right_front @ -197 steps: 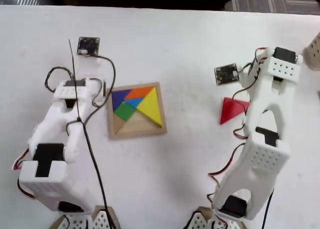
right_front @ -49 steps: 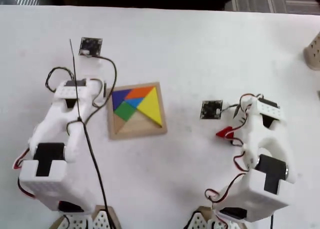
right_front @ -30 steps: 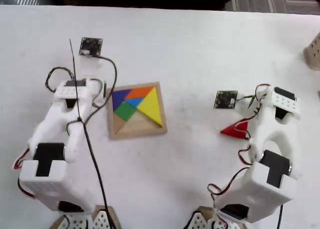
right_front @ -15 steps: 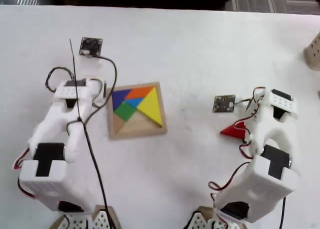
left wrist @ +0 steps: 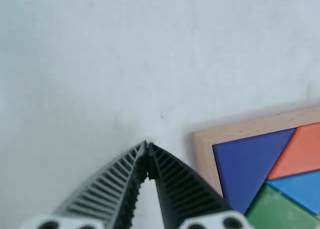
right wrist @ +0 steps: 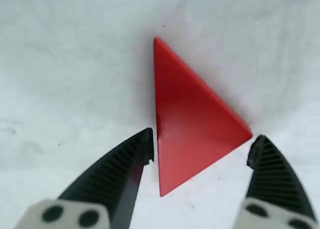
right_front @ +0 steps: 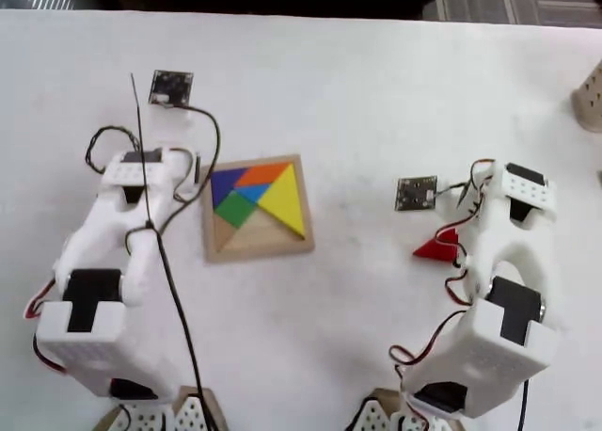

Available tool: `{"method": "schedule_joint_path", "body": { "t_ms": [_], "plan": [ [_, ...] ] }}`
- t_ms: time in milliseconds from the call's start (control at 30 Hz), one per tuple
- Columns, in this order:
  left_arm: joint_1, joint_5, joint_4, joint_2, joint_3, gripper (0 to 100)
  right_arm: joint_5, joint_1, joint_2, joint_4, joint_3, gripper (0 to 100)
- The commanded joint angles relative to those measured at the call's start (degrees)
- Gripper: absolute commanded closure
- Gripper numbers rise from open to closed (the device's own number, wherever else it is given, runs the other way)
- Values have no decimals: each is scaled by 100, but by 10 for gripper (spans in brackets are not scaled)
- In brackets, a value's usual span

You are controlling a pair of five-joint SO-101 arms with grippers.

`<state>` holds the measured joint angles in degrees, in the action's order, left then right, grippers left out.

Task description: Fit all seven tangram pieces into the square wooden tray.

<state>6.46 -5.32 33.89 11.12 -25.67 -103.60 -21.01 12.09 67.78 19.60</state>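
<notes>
Red triangle (right wrist: 185, 104) dragged nearer bases; R hand (right wrist: 203, 135) spread around it, L hand (left wrist: 147, 145) clenched.

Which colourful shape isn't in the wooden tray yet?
The red triangle. It lies out on the white table, within the open right gripper, while the others all sit inside the tray.

I see a smooth, faintly glossy red triangle (right wrist: 190, 124) between the ribbed black plastic jaws of my right gripper (right wrist: 202, 139), on a matt white table (right wrist: 70, 64).
</notes>
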Motion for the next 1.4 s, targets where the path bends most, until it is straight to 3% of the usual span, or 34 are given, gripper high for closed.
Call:
{"method": "schedule_joint_path", "body": {
  "t_ms": [0, 767, 1000, 1233, 1367],
  "plan": [
    [-75, -53, -105, -22, 290, 976, -105, 84, 13, -171, -202, 704],
    [-75, -53, -114, -22, 290, 976, -220, 92, 163, -382, -105, 713],
    [-75, -53, -114, -22, 290, 976, -202, 84, 655, -699, -149, 914],
    [-75, -53, -114, -22, 290, 976, -158, 48, 699, -690, -211, 924],
    [-75, -53, -114, -22, 290, 976, 721, 84, 418, -681, -211, 924]
  ]
}}
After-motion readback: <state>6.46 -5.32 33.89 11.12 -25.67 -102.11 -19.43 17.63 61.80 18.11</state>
